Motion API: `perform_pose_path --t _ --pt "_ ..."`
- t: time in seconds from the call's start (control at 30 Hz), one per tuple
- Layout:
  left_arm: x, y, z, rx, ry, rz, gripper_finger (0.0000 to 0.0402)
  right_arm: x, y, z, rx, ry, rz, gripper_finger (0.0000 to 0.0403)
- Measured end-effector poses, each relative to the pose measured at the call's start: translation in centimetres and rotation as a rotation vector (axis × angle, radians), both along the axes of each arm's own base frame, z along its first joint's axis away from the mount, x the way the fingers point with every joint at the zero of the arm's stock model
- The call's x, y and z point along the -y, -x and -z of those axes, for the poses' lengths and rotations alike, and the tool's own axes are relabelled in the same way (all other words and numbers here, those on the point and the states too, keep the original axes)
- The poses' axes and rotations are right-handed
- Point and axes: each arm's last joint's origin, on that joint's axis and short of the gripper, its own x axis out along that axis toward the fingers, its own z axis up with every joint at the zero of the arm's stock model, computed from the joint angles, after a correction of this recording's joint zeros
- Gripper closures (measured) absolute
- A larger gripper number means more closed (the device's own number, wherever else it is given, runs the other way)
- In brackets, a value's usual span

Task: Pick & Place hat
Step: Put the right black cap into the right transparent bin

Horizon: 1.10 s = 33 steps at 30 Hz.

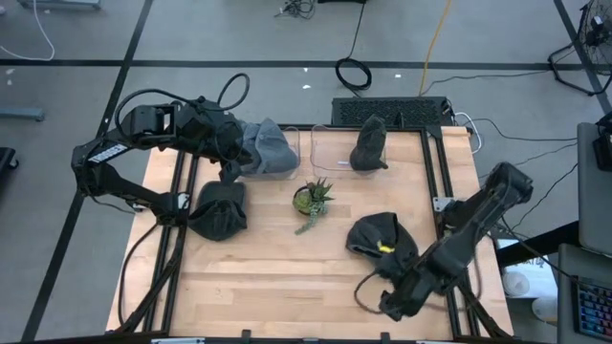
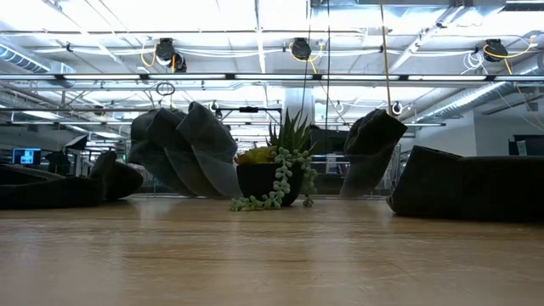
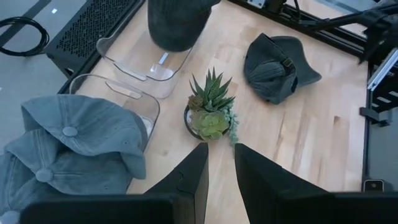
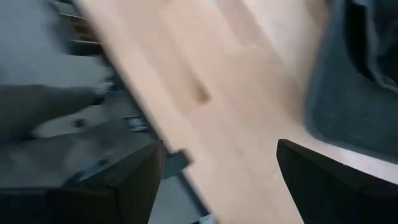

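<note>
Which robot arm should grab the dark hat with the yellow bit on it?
Probably the right arm. Its right gripper is open at the near table edge, just beside the dark hat. The left gripper is across the table by the grey hats, with the potted plant in between.

Grey floor (image 1: pixel 239 38) with loose cables (image 1: pixel 352 69); overhead, bright ceiling lights (image 2: pixel 255 17) among pipes.

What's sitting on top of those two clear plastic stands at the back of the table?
Each clear stand carries headwear: the left stand holds grey caps, at least two by the left wrist view, and the right stand holds one dark cap. The caps cover only part of the stands, so some of the clear plastic is bare.
</note>
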Motion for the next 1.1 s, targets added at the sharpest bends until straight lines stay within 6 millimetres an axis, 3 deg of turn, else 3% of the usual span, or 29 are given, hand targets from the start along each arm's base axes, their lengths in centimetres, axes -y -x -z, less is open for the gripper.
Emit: perform_pose_path --t 0.2,0.47,0.93,1.1 --pt "0.0 0.0 0.0 -0.006 -0.035 0.036 0.0316 -0.9 -1.0 4.7 -0.177 0.208 0.049 0.0106" --pt "0.0 0.1 0.1 -0.03 -0.05 0.058 0.0316 -0.9 -2.1 8.7 -0.257 0.437 0.069 0.0106" --pt "0.1 0.4 0.4 -0.072 -0.063 0.084 0.0316 0.2 -3.1 13.3 -0.344 0.622 0.143 0.011" --pt "0.1 0.4 0.4 -0.072 -0.068 0.088 0.0316 0.8 -3.0 13.9 -0.359 0.634 0.18 0.0173"
